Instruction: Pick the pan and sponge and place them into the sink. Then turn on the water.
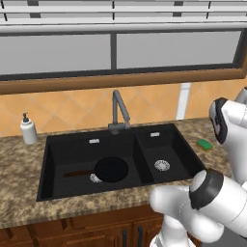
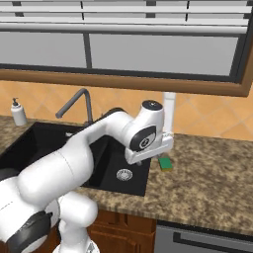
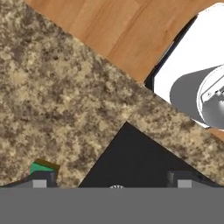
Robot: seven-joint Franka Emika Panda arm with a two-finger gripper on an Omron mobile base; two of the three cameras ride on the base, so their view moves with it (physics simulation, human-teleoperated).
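The pan (image 1: pixel 111 169) lies in the sink (image 1: pixel 58 144); the sponge (image 2: pixel 166 163) sits on the worktop (image 2: pixel 212 183) beside it. The end effector (image 3: pixel 109 179), wide open and empty, hovers near; next it must descend and straddle the sponge.

Granite counter (image 1: pixel 19 159); orange tiled wall (image 1: pixel 62 111); window (image 1: pixel 120 48)
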